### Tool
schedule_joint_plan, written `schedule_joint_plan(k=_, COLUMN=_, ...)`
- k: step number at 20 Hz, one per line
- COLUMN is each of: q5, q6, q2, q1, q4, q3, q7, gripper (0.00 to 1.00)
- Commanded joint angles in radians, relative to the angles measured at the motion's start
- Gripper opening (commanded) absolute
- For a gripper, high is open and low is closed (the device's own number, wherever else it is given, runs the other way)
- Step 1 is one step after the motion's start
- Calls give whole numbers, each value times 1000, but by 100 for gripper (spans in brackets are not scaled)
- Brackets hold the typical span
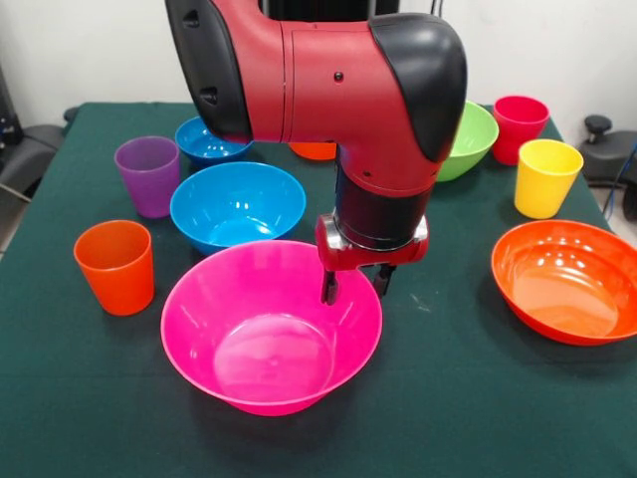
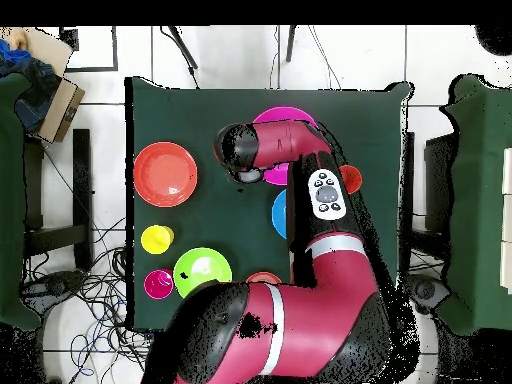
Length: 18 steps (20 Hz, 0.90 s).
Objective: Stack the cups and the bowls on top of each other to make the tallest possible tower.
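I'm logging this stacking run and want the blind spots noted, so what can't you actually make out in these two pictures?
- Orange bowl behind the arm, front view: only a sliver shows; the arm hides the rest.
- Small blue bowl, front view: partly behind the arm.
- Large orange bowl, front view: cut off by the right edge.
- Gripper: visible in front view above the pink bowl's rim; overhead, the arm covers it.
- Blue bowl, overhead: mostly under the arm.

You've got a dark green tabletop (image 1: pixel 60 398) with bowls on it: pink (image 1: pixel 271 329), two blue (image 1: pixel 237 204) (image 1: pixel 211 140), green (image 1: pixel 468 139), orange (image 1: pixel 567 281). Cups too: orange (image 1: pixel 115 266), purple (image 1: pixel 148 175), yellow (image 1: pixel 546 176), red (image 1: pixel 520 127).
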Motion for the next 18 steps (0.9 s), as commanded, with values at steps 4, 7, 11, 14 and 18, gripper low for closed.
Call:
schedule_joint_plan(k=4, q5=-60, q6=-53, q2=50, q1=37, q4=14, q3=44, q7=-83, gripper=100)
schedule_joint_plan(k=7, q5=-59, q6=-46, q2=48, q1=37, q4=13, q3=45, q7=-86, gripper=100)
schedule_joint_plan(k=11, q5=-62, q6=-44, q2=48, q1=38, q4=13, q3=41, q7=-85, gripper=100)
schedule_joint_plan(k=14, q5=-59, q6=-37, q2=48, q1=38, q4=12, q3=40, q7=-84, gripper=100)
schedule_joint_plan(k=18, q5=-57, q6=-26, q2=49, q1=38, q4=9, q3=39, q7=-85, gripper=0)
